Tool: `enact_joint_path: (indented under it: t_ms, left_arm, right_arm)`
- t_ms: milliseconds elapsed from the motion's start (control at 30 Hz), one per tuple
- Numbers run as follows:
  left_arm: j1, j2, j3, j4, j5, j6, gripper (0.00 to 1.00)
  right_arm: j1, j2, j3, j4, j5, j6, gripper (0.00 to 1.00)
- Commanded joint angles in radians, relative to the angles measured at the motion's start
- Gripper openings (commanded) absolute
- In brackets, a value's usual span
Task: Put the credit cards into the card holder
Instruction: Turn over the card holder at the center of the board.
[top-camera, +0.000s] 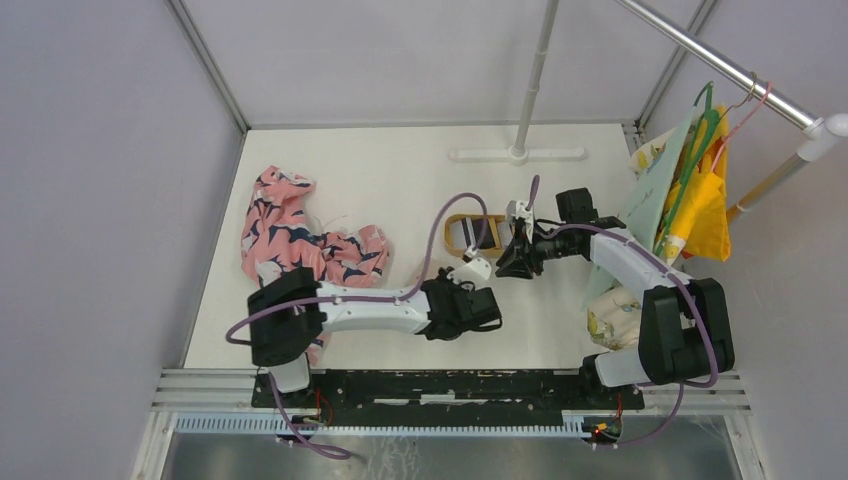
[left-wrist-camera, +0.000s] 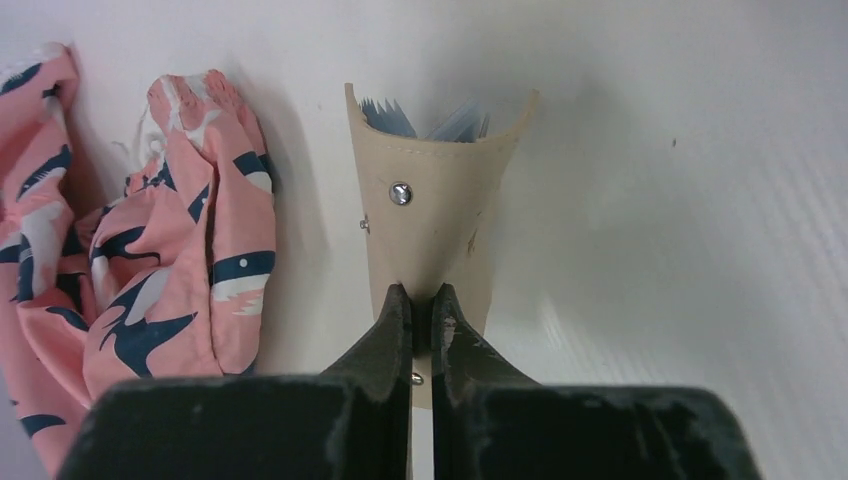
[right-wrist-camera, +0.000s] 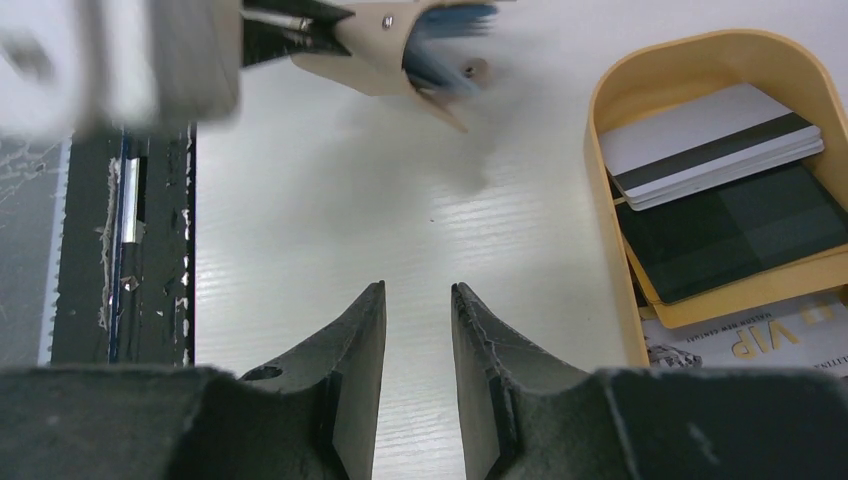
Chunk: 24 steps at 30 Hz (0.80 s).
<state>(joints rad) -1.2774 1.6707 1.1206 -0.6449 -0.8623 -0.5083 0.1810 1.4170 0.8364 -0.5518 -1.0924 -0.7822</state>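
My left gripper (left-wrist-camera: 422, 300) is shut on the lower edge of the tan card holder (left-wrist-camera: 432, 190), which stands up curved with grey-blue panels showing at its top. In the top view, the left gripper (top-camera: 478, 272) holds the card holder (top-camera: 476, 266) just in front of the wooden tray (top-camera: 452, 222). In the right wrist view, the card holder (right-wrist-camera: 385, 45) hangs at the top left. Pale credit cards (right-wrist-camera: 715, 145) and a dark one (right-wrist-camera: 735, 230) lie in the tray (right-wrist-camera: 600, 130). My right gripper (right-wrist-camera: 418, 290) is open with nothing between its fingers, right of the tray.
A pink patterned cloth (top-camera: 300, 235) lies on the left of the table, close beside the card holder (left-wrist-camera: 150, 250). Hangers with yellow and green fabric (top-camera: 700, 190) hang on the right. A pole base (top-camera: 517, 153) stands at the back. A printed card (right-wrist-camera: 760, 340) lies in the tray's other compartment.
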Motion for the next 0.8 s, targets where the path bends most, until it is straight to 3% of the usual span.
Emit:
enact_joint_path:
  t_ms: [0,133,300,433,600,767]
  left_arm:
    - [-0.054,0.135,0.103,-0.134,-0.142,0.045,0.04]
    - [-0.100,0.218,0.157,-0.141,-0.083,0.032,0.29]
    - [-0.133,0.214,0.147,-0.063,0.120,0.041,0.47]
    - [-0.135,0.158,0.092,-0.001,0.229,0.030,0.55]
    - [-0.130,0.020,0.024,0.068,0.324,0.014,0.57]
    - [-0.052,-0.226,-0.127,0.238,0.472,-0.041,0.57]
  right_arm:
    - [-0.020,-0.024,-0.008,0.042,-0.042,0.027,0.36]
    - [-0.033,-0.015,-0.008,0.045,-0.043,0.031,0.36]
    - [-0.039,-0.007,-0.008,0.043,-0.041,0.031,0.36]
    - [-0.043,-0.007,-0.008,0.042,-0.032,0.027,0.36]
    - [-0.042,-0.021,-0.014,0.033,-0.029,-0.021,0.37]
    - [0.017,-0.053,-0.050,0.037,-0.067,-0.203,0.37]
